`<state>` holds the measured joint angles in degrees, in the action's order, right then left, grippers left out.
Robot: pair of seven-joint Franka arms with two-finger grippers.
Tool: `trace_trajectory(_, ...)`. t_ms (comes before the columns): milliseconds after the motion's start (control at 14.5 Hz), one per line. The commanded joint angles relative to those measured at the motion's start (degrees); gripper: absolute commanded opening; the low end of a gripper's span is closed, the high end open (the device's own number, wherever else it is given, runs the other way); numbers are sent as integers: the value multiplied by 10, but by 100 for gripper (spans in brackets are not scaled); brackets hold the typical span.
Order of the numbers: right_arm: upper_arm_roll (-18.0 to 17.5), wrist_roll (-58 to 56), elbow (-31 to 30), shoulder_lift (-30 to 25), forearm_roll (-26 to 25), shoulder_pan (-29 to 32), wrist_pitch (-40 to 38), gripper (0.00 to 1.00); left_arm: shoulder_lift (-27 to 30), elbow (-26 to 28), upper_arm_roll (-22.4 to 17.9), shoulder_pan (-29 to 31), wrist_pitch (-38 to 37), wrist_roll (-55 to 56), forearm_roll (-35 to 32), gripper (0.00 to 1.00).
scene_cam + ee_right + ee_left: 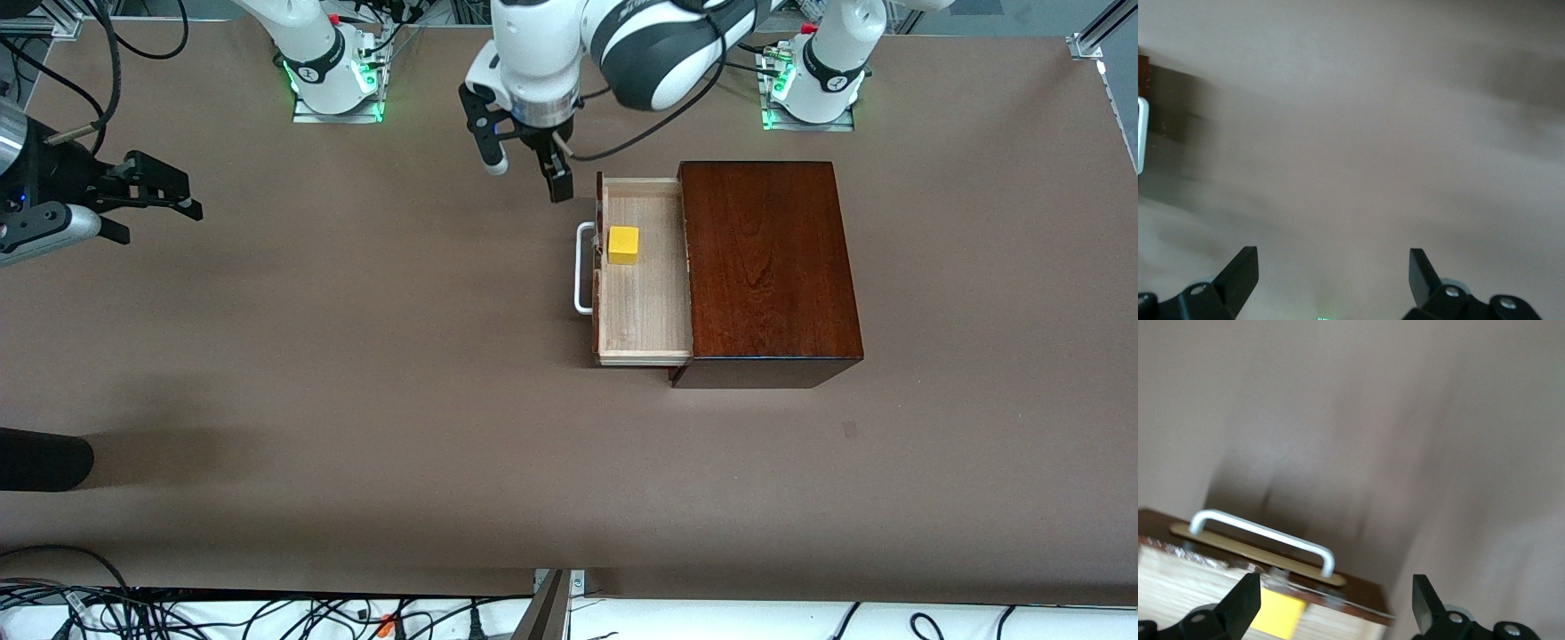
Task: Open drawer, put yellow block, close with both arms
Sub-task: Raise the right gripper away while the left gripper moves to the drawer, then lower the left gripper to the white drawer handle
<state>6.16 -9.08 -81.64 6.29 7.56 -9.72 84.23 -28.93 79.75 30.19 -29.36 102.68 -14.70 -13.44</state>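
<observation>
I see right gripper empty, jaws apart, waiting over table's right-arm end. Left gripper apart, over drawer front corner. Drawer open, block inside near handle. Only closing left.

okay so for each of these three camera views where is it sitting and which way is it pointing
Front view: high across the table, facing both bases; left gripper over the table beside the open drawer, right gripper waiting.
Left wrist view: on the left wrist, facing the handle; left gripper open.
Right wrist view: facing bare table; right gripper open.
Shared: yellow block, front and left wrist.
</observation>
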Motion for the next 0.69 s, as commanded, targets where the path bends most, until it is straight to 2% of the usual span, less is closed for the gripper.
trace_trajectory(0, -48, 52, -82, -62, -19, 30, 31, 100, -52, -31, -3, -3, 18, -120, -46, 100)
trace_trajectory(206, -48, 54, -132, -87, -24, 30, 64, 100, -82, -31, -7, -2, 38, -181, -84, 100)
trace_trajectory(619, -48, 53, -114, -79, -41, 24, 61, 100, -101, -15, -7, 3, 40, -192, -110, 100)
